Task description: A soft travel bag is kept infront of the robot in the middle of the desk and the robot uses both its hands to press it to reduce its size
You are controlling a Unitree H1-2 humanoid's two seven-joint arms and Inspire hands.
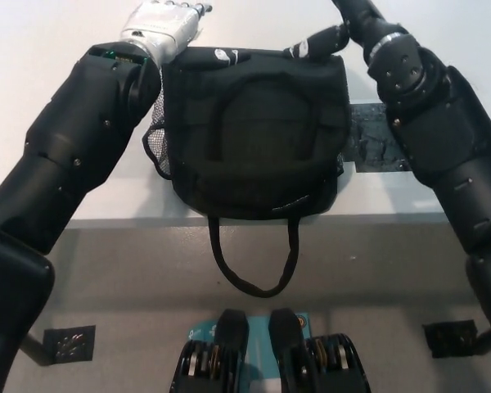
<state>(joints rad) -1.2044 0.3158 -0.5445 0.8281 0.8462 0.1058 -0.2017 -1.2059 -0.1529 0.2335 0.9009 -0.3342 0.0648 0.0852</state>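
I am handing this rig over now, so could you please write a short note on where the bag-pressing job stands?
Left hand: at the far left top edge of the travel bag; open or shut cannot be told.
Right hand: black fingers lie across the bag's far top edge on the right; grip also unclear.
Bag: sits on the white desk near its front edge, mid-desk, with its carry strap hanging over the edge.
Done: both hands are placed at the bag's far side.
Left: the bag looks full-shaped, so the pressing down appears mostly still to do.
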